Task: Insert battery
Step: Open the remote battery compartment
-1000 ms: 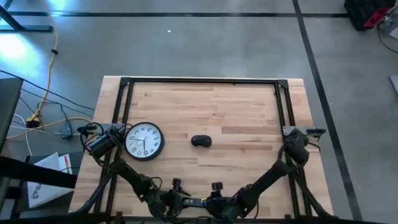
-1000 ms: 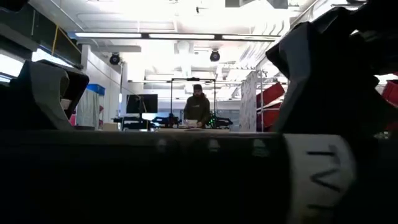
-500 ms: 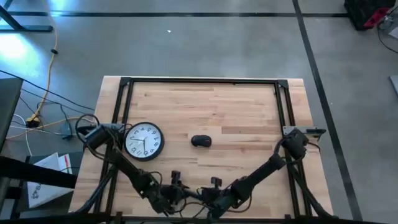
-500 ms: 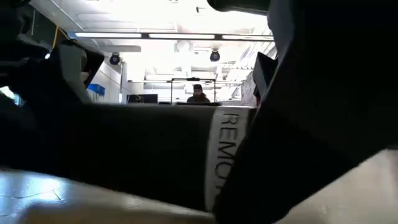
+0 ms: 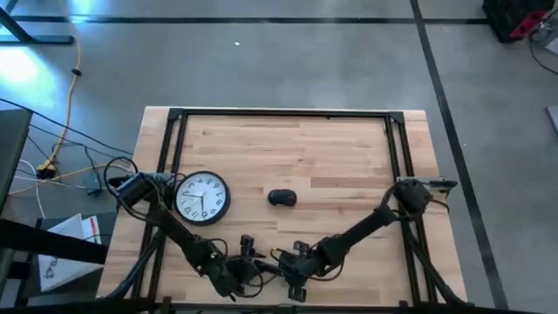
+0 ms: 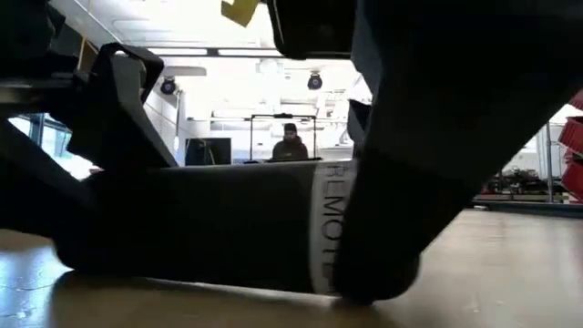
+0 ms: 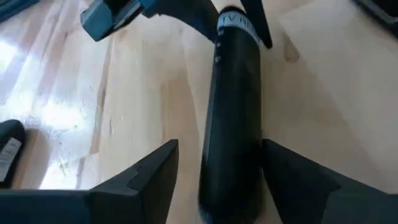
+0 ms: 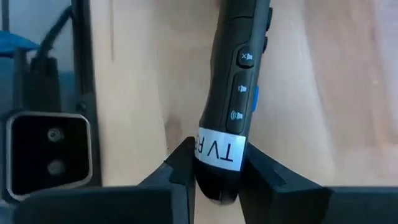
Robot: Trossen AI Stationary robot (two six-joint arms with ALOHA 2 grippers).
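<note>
Wood, pale and planked, makes up the surface point(image 5: 296, 148), which carries a black metal frame point(image 5: 283, 113) just inside its edges. Around it lies grey concrete floor point(image 5: 261, 61), with loose cables point(image 5: 61, 157) off the left side. The low view looks into a bright workshop where a person point(image 6: 290, 146) stands far back behind a bench.

Most of the wood is bare — the far half and the right side hold nothing. A round white wall clock point(image 5: 202, 196) lies flat near the left frame rail, and a small black mouse point(image 5: 282, 198) sits near the middle, well apart from the clock.

Both arms fold down to the near edge, meeting at its centre. There a black TV remote point(image 8: 235, 93), with a white label, lies low over the wood. The right claw point(image 8: 217, 165) is clamped on the remote's labelled end, a finger on each side. The left claw point(image 7: 214, 171) faces it from the other end, its fingers point(image 7: 143, 177) spread apart with the remote's body between them, not clearly touching.

No battery can be made out in any view.
</note>
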